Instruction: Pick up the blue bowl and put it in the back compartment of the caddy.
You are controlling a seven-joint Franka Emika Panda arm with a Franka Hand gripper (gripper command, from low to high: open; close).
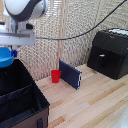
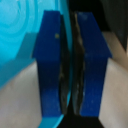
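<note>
In the exterior view, the sky-blue bowl (image 1: 5,57) hangs at the far left edge, tilted, just over the caddy's (image 1: 30,107) upper rim. My gripper (image 1: 13,51) is shut on the bowl's rim, under the white wrist. The caddy is a black fabric box at the lower left; a thin divider (image 1: 17,93) splits it in two. The section beyond the divider (image 1: 14,76) lies directly below the bowl. In the wrist view the two blue fingers (image 2: 50,65) of my gripper (image 2: 71,65) are pressed almost together, and the bowl (image 2: 20,30) fills the area beside them.
A small red cup (image 1: 56,76) stands on the wooden table (image 1: 95,105) beside a dark navy panel (image 1: 70,74) standing on its edge. A black boxy appliance (image 1: 110,52) sits at the exterior view's right. A woven screen closes off the back.
</note>
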